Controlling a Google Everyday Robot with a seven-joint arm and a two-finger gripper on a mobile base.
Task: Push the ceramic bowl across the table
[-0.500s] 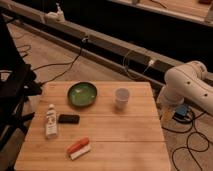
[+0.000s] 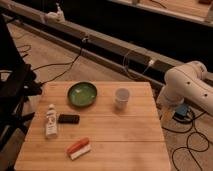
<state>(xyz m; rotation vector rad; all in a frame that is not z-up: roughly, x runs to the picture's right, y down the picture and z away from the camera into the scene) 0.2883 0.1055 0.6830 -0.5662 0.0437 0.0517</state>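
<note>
No movement noted since earlier frame: ceramic bowl, white cup and arm all unchanged. Bowl sat upright on far-left part of surface, well apart from cup, untouched. Gripper held off right edge of surface, beside it, far from bowl; open or closed cannot be told. Bottle, black object and red-and-white item lying nearer front. Task judged not started: approach, contact and push all left.

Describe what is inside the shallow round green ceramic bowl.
The shallow green ceramic bowl shows only its glossy inside, nothing in it. The light-wood plank table beneath it is bare. The gripper sits off the table's right edge.
</note>
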